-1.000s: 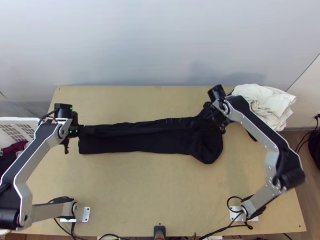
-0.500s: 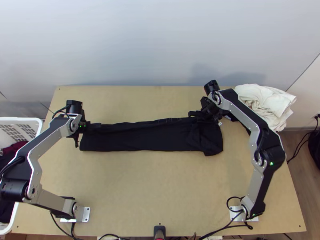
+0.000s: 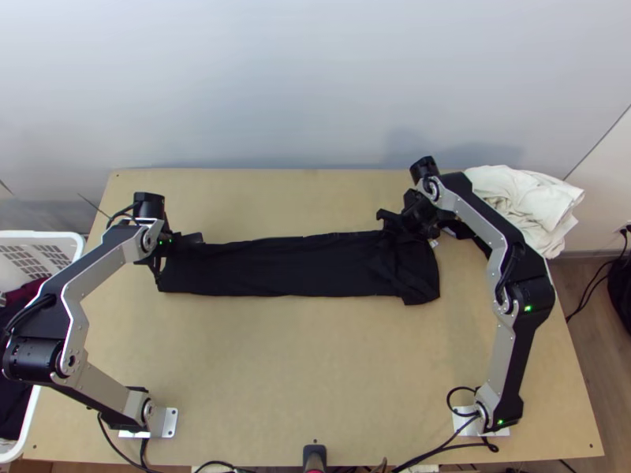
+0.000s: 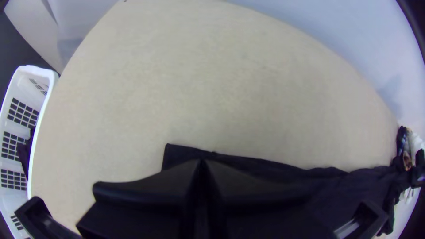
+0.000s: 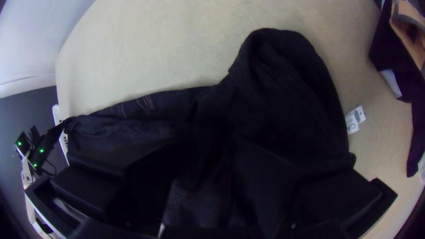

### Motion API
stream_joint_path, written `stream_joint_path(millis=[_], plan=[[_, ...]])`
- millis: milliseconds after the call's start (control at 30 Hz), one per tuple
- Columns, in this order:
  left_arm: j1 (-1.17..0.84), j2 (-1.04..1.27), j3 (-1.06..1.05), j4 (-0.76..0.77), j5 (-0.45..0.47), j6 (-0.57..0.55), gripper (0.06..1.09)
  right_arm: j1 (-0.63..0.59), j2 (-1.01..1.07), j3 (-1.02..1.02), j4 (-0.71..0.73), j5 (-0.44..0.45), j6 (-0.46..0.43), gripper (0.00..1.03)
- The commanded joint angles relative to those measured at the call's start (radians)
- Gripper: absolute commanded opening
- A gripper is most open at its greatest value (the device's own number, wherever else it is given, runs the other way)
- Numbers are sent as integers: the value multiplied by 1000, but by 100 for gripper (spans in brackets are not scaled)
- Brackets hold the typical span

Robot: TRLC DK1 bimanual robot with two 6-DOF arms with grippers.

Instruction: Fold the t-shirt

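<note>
The left hand [image 3: 197, 238] pinches the black t-shirt [image 3: 276, 272] at its left end; the right hand [image 3: 408, 226], wide, points down over its bunched right end. The shirt lies in a long strip across the surface [image 3: 315, 355], its near right bulge now drawn in. White cloth [image 3: 517, 201] sits beyond the right hand.

The t-shirt [image 3: 300, 268] lies on the tabletop [image 3: 315, 363]; left of the t-shirt, a basket [image 3: 39, 235]; behind it rightward, bunched cloth [image 3: 517, 197].

near table [image 3: 315, 363]: passable | left arm [image 3: 104, 269], right arm [image 3: 502, 355]: flank | white cloth [image 3: 520, 201]: far right
</note>
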Motion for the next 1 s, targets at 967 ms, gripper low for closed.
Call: stream_joint_path(millis=[967], plan=[[9,-186,-153,-143,74,-13,104,261,-546,-7,-209,129,46,98]])
